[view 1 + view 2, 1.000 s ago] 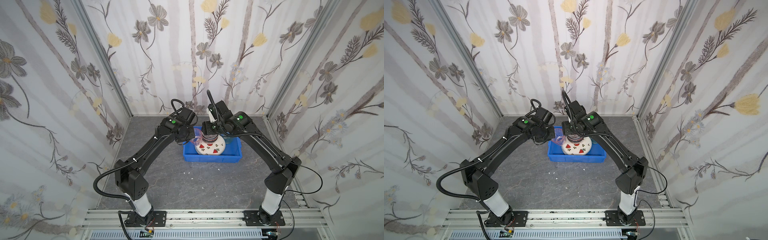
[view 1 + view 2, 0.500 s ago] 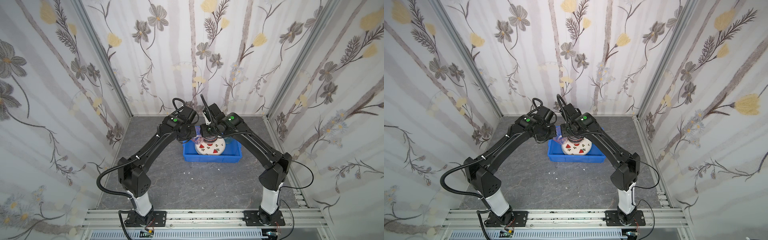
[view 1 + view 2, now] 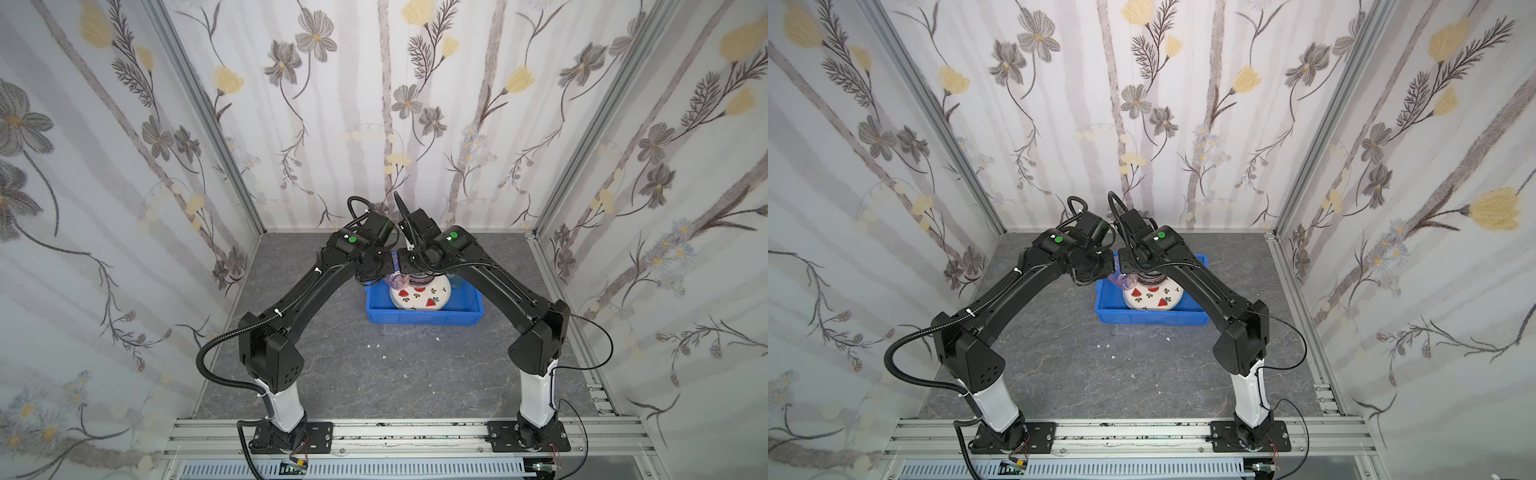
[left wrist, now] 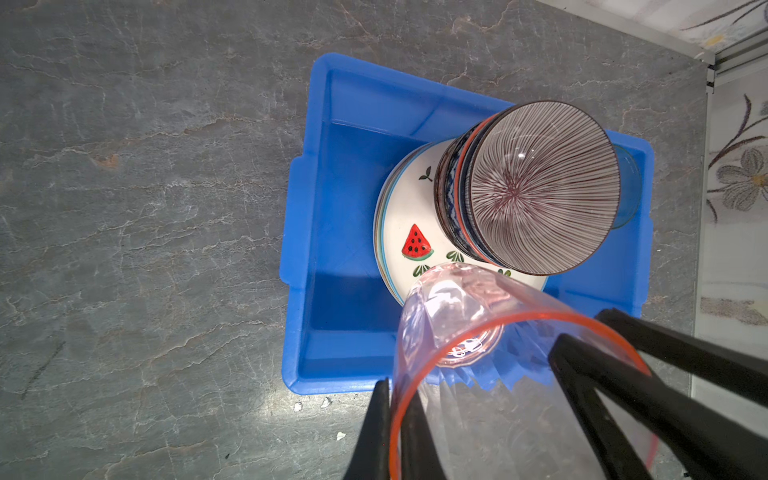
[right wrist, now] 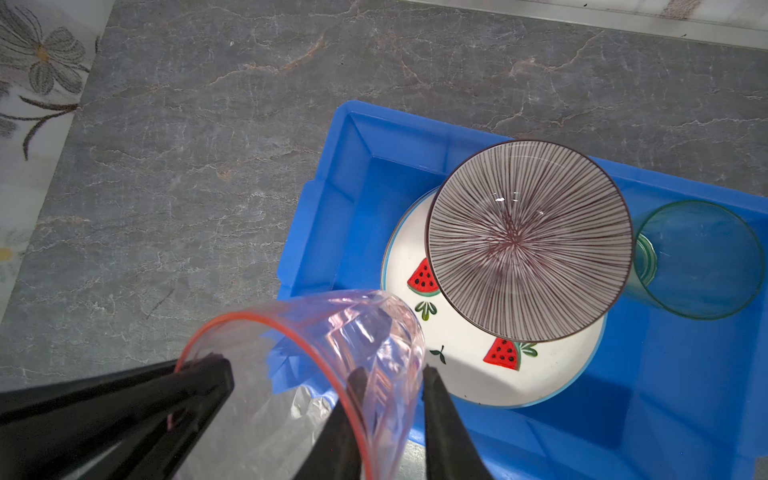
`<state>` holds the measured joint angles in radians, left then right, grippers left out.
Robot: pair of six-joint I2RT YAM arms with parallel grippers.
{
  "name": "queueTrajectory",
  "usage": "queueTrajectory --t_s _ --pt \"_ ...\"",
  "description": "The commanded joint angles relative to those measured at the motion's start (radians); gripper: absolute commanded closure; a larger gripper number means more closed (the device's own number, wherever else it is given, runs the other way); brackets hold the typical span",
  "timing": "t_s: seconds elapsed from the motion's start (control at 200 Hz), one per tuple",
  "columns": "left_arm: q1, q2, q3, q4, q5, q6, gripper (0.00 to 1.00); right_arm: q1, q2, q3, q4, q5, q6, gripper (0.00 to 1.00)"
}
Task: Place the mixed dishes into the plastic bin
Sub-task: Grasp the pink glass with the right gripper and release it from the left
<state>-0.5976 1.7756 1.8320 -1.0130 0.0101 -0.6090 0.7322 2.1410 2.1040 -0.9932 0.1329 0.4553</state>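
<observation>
The blue plastic bin (image 4: 299,232) (image 5: 332,174) (image 3: 424,322) sits on the grey floor. In it lies a watermelon plate (image 4: 409,216) (image 5: 469,374) on other plates, carrying stacked bowls topped by a red-striped bowl (image 4: 540,191) (image 5: 528,241). A green cup (image 5: 702,257) stands beside them. A pink cup (image 4: 457,316) (image 5: 357,332) (image 3: 397,280) hangs tilted over the bin's end. My left gripper (image 4: 395,386) is shut on its rim. My right gripper (image 5: 392,374) holds the opposite wall, one finger inside and one outside.
Both arms meet above the bin's left end in both top views, with their wrists nearly touching. Small white crumbs (image 3: 376,345) lie on the floor in front of the bin. Flowered walls close in the back and both sides.
The right arm has swung left to the pink cup, and its jaws have narrowed around the cup's wall. The left gripper has kept its hold on the rim.
</observation>
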Motion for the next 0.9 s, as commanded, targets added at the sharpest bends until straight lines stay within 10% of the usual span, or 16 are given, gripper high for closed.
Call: queueTrajectory --t_s 0.0,0.21,0.899 --pt "-0.001 0.001 0.009 0.002 0.003 -0.009 1.0 0.0 0.012 0.01 0.001 0.02 0.004 0.83" --pt "-0.001 0.006 0.014 0.003 0.005 -0.015 1.0 0.0 0.008 0.01 0.002 0.027 0.004 1.0" --pt "0.02 -0.004 0.042 0.005 0.015 -0.026 0.69 -0.014 -0.045 -0.073 0.013 0.039 -0.004 1.0"
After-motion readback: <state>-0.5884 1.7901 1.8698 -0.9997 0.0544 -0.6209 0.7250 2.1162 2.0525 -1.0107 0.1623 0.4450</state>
